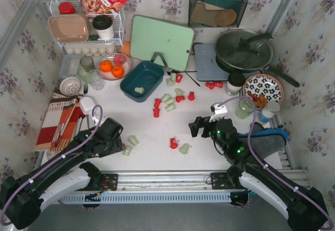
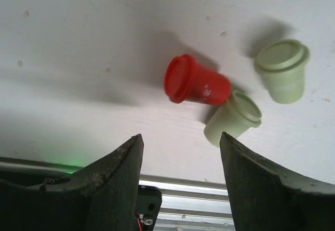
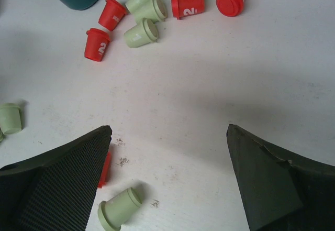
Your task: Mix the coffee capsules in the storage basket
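Left arm (image 1: 102, 136), right arm (image 1: 230, 142) black; lilac cables (image 1: 250, 136); green LEDs (image 1: 238, 150); right tool (image 3: 169, 129) pad (image 3: 63, 189) ribbed.

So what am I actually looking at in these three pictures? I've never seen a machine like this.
These are two robot arms bolted at the near edge of a white table. The wide picture comes from a fixed camera above and behind them. The other two come from a small camera on each wrist, so the dark shapes at the bottom are that arm's own fingers. The left gripper and the right gripper are both open and hold nothing. Scattered on the table are small red and pale green coffee capsules; one green one lies in the teal storage basket. Kitchen things stand behind: a lidded pan, a green cutting board, oranges.
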Motion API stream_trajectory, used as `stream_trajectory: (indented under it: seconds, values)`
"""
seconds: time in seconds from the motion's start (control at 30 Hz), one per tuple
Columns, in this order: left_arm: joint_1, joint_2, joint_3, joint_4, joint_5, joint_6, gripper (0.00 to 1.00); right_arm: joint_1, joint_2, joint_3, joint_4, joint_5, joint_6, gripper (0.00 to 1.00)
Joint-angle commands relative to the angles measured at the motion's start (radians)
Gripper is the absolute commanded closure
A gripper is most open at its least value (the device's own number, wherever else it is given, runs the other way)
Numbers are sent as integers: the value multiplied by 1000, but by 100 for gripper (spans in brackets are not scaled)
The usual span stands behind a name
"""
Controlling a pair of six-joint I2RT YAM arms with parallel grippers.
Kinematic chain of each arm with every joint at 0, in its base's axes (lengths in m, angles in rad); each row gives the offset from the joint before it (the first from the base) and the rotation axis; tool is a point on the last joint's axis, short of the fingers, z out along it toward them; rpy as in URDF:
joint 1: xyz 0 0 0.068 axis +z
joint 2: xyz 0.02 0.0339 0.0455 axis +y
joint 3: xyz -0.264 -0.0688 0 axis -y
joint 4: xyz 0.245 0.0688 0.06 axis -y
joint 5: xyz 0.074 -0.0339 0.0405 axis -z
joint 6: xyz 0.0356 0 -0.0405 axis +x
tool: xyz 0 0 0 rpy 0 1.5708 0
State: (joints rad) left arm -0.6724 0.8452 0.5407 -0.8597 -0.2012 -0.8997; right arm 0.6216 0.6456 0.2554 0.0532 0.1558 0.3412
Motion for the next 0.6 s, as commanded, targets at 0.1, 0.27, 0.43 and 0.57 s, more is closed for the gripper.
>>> stream_trajectory:
  seconds: [0.1, 0.27, 0.43, 0.57]
  values:
    - [0, 59, 34, 53, -57, 73, 35, 1, -7, -22, 55, -37, -16, 0]
    - [0, 108, 13, 97, -39, 85, 35, 1, -8, -24, 61, -41, -18, 0]
    - [0, 133, 9, 112, -40, 87, 36, 2, -4, -40, 85, -44, -22, 0]
    - [0, 135, 9, 145, -37, 128, 36, 1, 13, -41, 98, -44, -24, 0]
